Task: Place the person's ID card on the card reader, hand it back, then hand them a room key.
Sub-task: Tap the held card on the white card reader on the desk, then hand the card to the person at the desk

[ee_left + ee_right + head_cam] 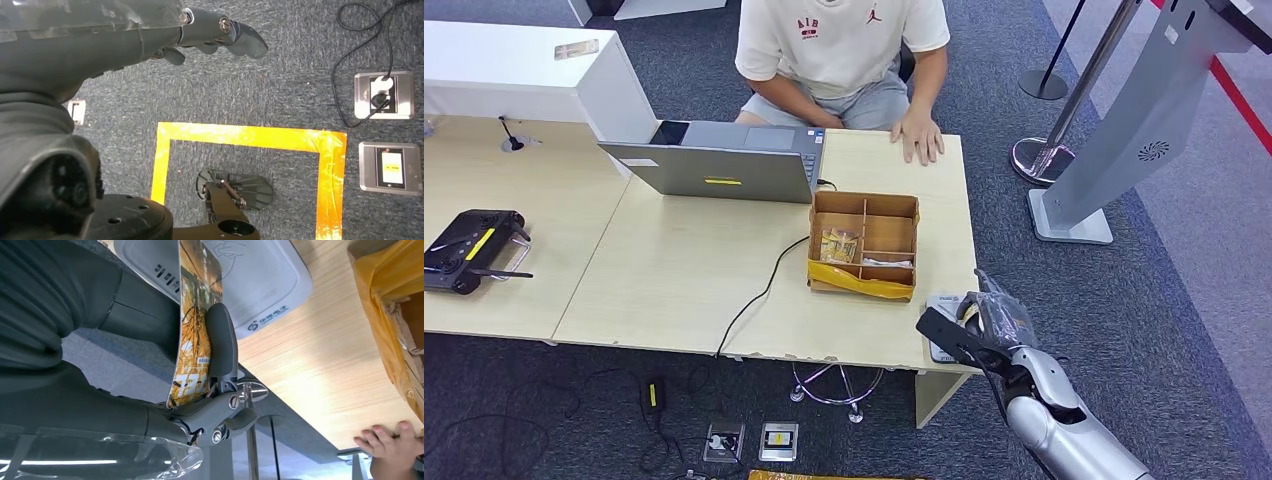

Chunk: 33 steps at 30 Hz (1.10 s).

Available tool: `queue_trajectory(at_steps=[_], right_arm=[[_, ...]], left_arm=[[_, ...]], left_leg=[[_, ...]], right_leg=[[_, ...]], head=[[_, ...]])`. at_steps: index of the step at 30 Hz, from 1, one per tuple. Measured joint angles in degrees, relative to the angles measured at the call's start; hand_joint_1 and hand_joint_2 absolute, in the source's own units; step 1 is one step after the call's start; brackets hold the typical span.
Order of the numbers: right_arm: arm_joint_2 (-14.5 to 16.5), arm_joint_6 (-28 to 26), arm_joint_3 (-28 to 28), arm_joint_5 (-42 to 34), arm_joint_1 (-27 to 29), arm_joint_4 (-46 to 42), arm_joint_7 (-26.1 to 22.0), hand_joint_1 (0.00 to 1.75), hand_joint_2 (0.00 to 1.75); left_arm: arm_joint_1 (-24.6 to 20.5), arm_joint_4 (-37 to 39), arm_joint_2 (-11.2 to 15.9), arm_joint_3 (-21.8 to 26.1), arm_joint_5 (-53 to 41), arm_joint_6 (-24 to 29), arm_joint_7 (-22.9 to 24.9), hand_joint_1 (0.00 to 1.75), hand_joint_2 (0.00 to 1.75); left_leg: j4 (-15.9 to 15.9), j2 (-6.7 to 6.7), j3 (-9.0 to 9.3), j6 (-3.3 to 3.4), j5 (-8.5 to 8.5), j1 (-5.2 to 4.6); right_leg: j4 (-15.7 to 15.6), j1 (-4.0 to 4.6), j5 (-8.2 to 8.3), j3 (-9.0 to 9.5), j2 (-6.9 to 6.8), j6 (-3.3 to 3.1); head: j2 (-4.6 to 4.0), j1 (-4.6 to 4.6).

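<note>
My right hand (989,322) hovers at the table's front right corner and pinches a card (192,315) printed in orange and yellow. The thumb (222,345) presses on the card's face. The card stands on edge just over the white card reader (260,275), which lies on the table (684,270) under the hand (942,303); I cannot tell whether they touch. A cardboard box (864,283) with compartments holds yellowish cards (839,245). My left hand (210,30) hangs over the carpet with nothing in it, fingers loosely extended.
A person sits across the table, one hand (919,135) flat on its far edge. An open laptop (714,170) stands at the back, its black cable (764,290) running off the front edge. A black controller (469,250) lies far left. A grey kiosk stand (1124,130) rises on the right.
</note>
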Motion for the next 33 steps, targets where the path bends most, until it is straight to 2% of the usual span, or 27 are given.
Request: queue_trajectory(at_steps=[21,27,33], right_arm=[[-0.4,-2.4,-1.0,1.1,-0.7,-0.3,1.1,1.75,1.75],[-1.2,-3.7,-2.7,3.2,-3.1,-4.0,1.8,1.75,1.75],[-2.7,-0.9,-3.7,5.7,-7.2,-9.3,4.4,1.75,1.75]], left_arm=[[-0.1,-0.2,0.3,-0.1,-0.6,0.0,0.0,0.00,0.00],[-0.6,-0.2,0.3,-1.1,-2.0,0.0,0.9,0.00,0.00],[-1.6,-1.1,1.1,-3.0,-4.3,0.0,3.9,0.00,0.00]], left_leg=[[0.0,0.01,0.03,0.00,0.00,0.00],[0.0,0.01,0.03,0.00,0.00,0.00],[0.0,0.01,0.03,-0.01,0.03,0.00]], right_leg=[[0.0,0.00,0.01,0.03,0.02,0.00],[0.0,-0.01,0.01,0.03,0.02,0.00],[0.0,0.00,0.01,0.03,0.02,0.00]], head=[[0.00,0.01],[0.00,-0.01],[0.01,-0.01]])
